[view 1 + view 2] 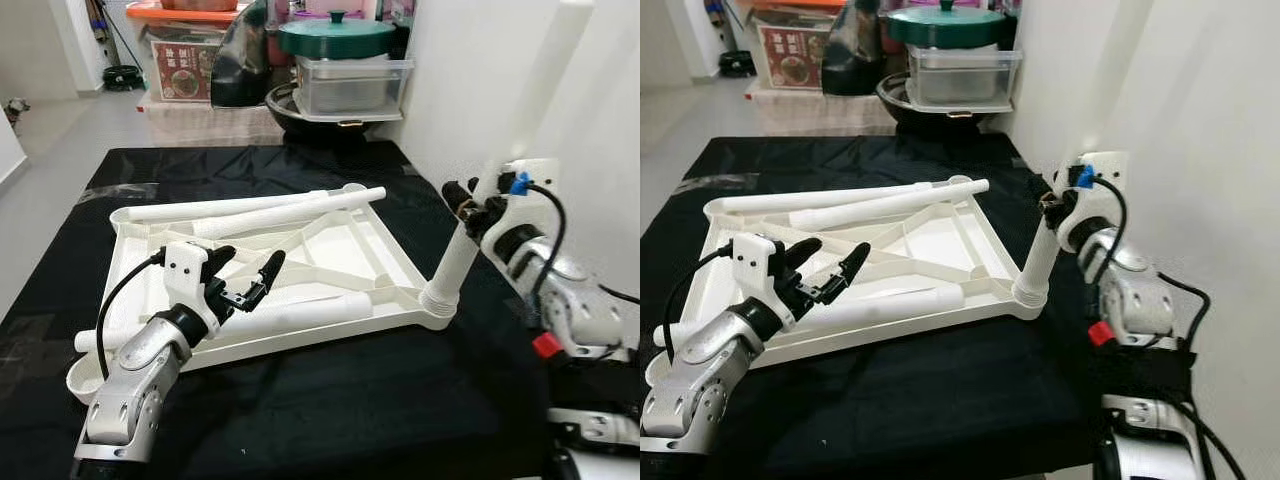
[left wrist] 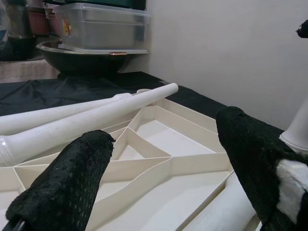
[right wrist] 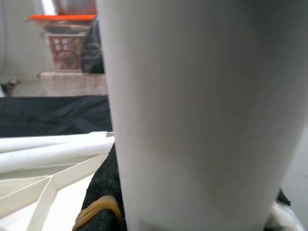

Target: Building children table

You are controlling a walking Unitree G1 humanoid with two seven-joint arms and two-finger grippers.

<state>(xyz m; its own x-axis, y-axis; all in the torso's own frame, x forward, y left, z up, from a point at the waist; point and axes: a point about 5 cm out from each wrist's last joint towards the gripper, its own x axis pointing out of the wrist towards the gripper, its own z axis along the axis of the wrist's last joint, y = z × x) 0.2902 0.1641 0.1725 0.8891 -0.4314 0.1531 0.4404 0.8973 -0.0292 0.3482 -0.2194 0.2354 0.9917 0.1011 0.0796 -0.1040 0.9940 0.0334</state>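
1. The black-covered table (image 1: 330, 420) carries the work, with storage bins (image 1: 350, 80) beyond its far edge.
2. The white tabletop (image 1: 340, 255) lies upside down, ribs showing, its long axis running left to right.
3. The standing leg (image 1: 500, 170) rises from the tabletop's near-right corner socket, long axis nearly vertical, leaning right toward the wall. If it enters crooked, it may jam or pop out of the socket.
4. Loose legs (image 1: 270, 210) lie along the far rim, and another lies near the front, all pointing left-right.
5. The right gripper (image 1: 478, 205) clamps the standing leg.
6. The left gripper (image 1: 252, 272) hovers over the tabletop's left half, fingers spread, holding nothing; with nothing bracing it, the tabletop could slide.
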